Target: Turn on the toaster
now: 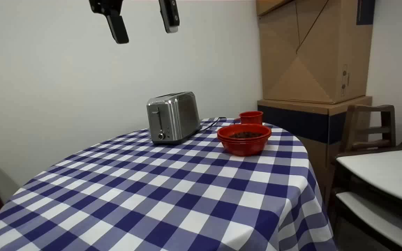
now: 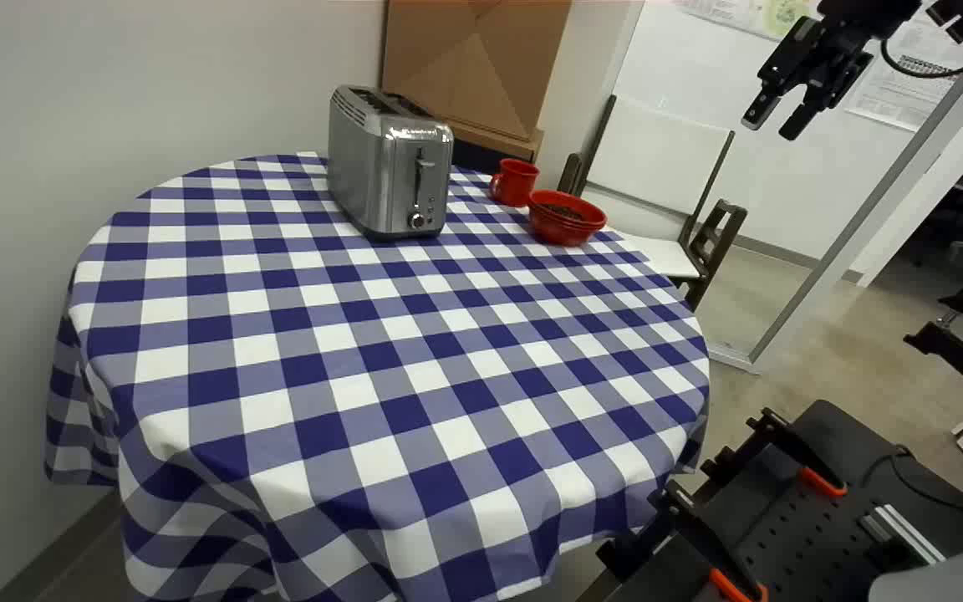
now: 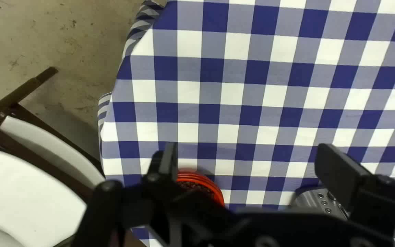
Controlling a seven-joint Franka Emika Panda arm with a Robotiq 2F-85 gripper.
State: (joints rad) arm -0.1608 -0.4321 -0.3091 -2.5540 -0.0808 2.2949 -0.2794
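Observation:
The shiny silver toaster stands upright on the checked table, near the wall; it also shows in an exterior view. Its end panel has a lever near the top of its slot and a round knob below. In the wrist view only a corner of the toaster with small buttons shows; the right finger and gripper body hide the rest. My gripper is open and empty, high above the table and apart from the toaster. It also shows in an exterior view and the wrist view.
Stacked red bowls with dark bits inside stand beside the toaster, with a red mug behind. The checked tablecloth hangs over the round table's edge. Cardboard boxes and white-seated chairs stand beyond. A power cord lies behind the toaster.

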